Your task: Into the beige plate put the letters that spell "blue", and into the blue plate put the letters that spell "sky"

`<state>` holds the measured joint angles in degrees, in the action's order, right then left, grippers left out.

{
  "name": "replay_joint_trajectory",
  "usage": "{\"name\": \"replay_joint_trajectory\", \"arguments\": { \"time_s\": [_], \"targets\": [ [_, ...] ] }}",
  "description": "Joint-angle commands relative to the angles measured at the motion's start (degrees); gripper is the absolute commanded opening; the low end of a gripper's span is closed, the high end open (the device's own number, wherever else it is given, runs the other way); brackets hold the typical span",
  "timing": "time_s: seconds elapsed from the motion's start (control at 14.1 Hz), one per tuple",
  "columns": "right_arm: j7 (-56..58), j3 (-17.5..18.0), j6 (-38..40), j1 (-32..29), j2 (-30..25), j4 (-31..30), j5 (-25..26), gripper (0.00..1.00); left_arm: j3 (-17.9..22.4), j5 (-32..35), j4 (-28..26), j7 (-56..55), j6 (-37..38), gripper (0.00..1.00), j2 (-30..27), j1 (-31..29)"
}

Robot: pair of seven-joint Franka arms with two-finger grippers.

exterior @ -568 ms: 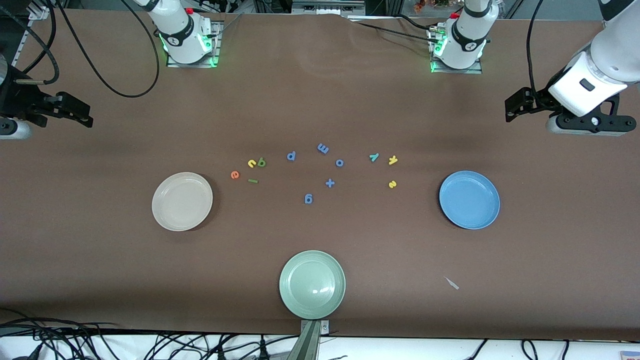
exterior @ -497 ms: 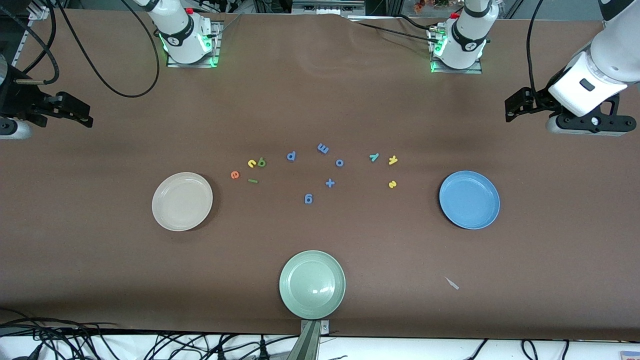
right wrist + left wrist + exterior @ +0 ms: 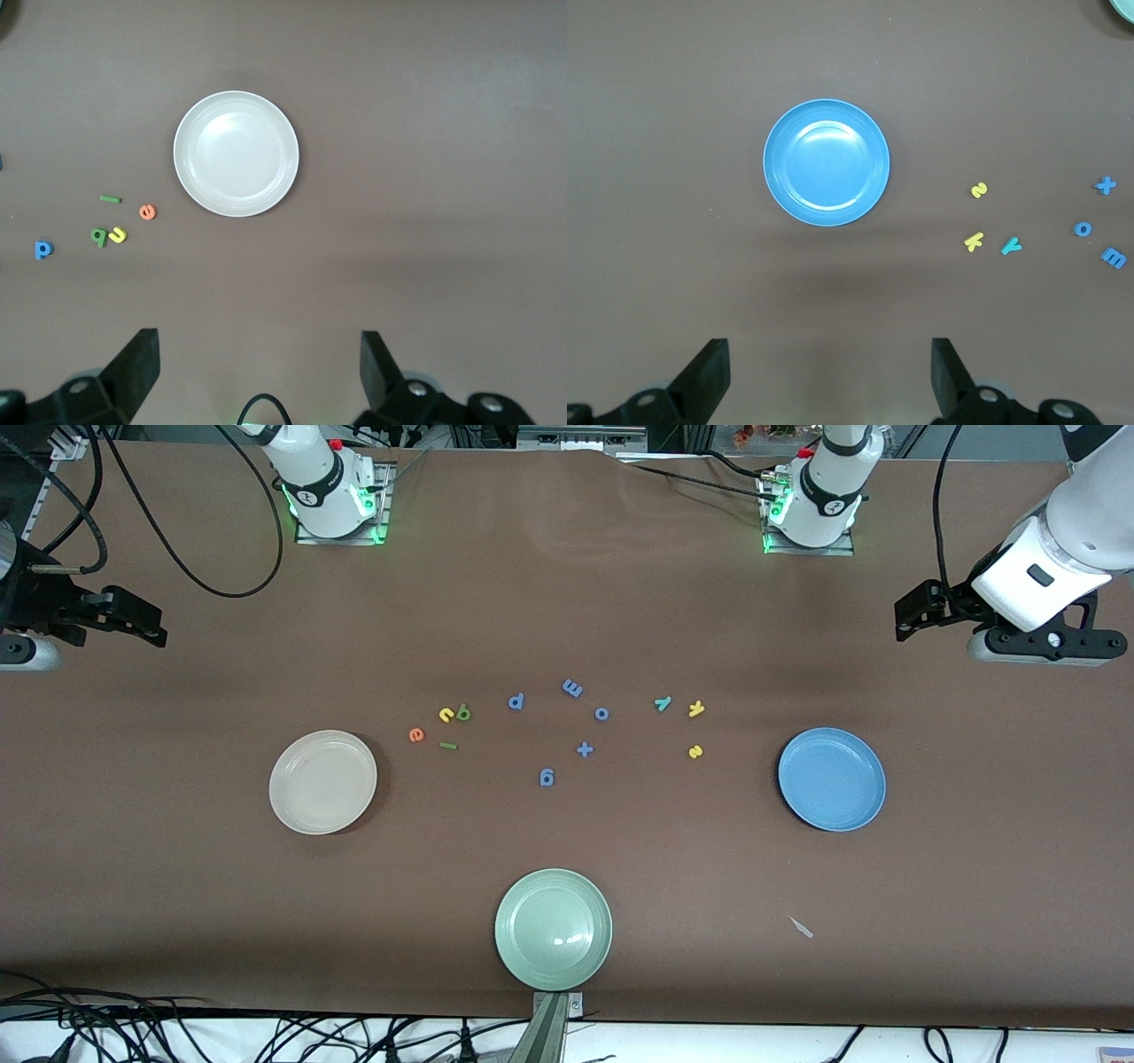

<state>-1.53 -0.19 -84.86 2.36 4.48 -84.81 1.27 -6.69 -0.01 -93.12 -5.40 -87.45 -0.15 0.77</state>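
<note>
The beige plate (image 3: pixel 322 782) (image 3: pixel 236 153) lies toward the right arm's end, the blue plate (image 3: pixel 832 779) (image 3: pixel 827 162) toward the left arm's end. Beside the beige plate lie orange e (image 3: pixel 416 734), olive l (image 3: pixel 448 746), yellow u (image 3: pixel 446 714) and green b (image 3: pixel 463 712). Near the blue plate lie teal y (image 3: pixel 663 703), yellow k (image 3: pixel 696 708) and yellow s (image 3: pixel 695 752). My right gripper (image 3: pixel 159 629) (image 3: pixel 259 350) hangs open and empty high above its table end. My left gripper (image 3: pixel 902 618) (image 3: pixel 829 354) does the same at the other end.
Blue letters p (image 3: pixel 516 701), m (image 3: pixel 572 688), o (image 3: pixel 601 713), a plus sign (image 3: pixel 585 750) and another blue letter (image 3: pixel 547 778) lie mid-table between the two groups. A pale green plate (image 3: pixel 553 929) sits nearest the front camera. A small scrap (image 3: pixel 801 927) lies nearer the camera than the blue plate.
My right gripper has drifted very slightly. The left arm, plates and letters have not moved.
</note>
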Motion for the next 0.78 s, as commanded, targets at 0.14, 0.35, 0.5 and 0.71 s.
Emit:
{"name": "replay_joint_trajectory", "arguments": {
  "time_s": [0.14,0.35,0.5,0.71],
  "targets": [
    [-0.58,0.19,0.49,-0.25,-0.79,-0.53,0.05,1.0,-0.25,1.33,0.83,-0.49,1.14,1.0,-0.2,0.11],
    [-0.58,0.19,0.14,-0.16,-0.79,-0.53,0.05,1.0,-0.25,1.33,0.83,-0.49,1.14,1.0,-0.2,0.11],
    [-0.67,0.19,0.05,-0.16,-0.79,-0.53,0.04,1.0,-0.25,1.33,0.83,-0.49,1.14,1.0,-0.2,0.11],
    [-0.58,0.19,0.14,-0.25,-0.79,-0.53,0.13,1.0,-0.25,1.33,0.83,-0.49,1.14,1.0,-0.2,0.11]
  ]
}}
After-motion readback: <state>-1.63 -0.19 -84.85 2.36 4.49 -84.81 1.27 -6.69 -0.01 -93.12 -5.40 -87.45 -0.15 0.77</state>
